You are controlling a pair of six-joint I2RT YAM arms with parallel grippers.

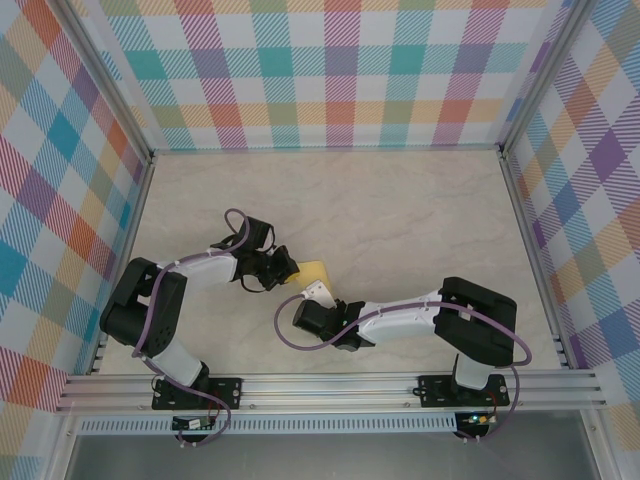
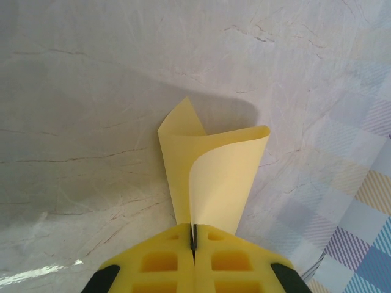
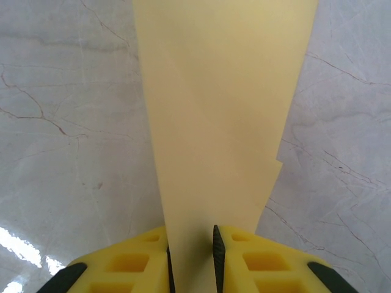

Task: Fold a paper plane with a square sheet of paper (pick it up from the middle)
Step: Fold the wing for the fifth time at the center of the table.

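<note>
Judging from how things lie, the work is in the middle of the folding, at a hand-over of the grip between the two arms. The square sheet of paper (image 2: 214, 171) is no longer flat. It is lifted off the table (image 1: 400, 210), over the middle part and somewhat toward the near edge, between the two arms. The left gripper (image 2: 193, 241) is pressed together on one end of it, and beyond the yellow fingers the paper curls into a loose cone with one pointed corner behind. The right gripper (image 3: 191, 250) has its jaws a little apart. The paper runs up between them, but it looks loose there, not pinched.

The next move, I think, asks the right gripper to come off the paper without dragging it, and then to take a new hold or press a crease. Meanwhile the left must hold firm — thin paper slips and bends easily.

Some things are hard to make out. From above, the arms cover most of the sheet, and a small pale patch is what can be seen. How many folds are made, I cannot tell — a small step on one edge in the right wrist view suggests layers. The far end of the paper is cut off at the top of that view.
</note>
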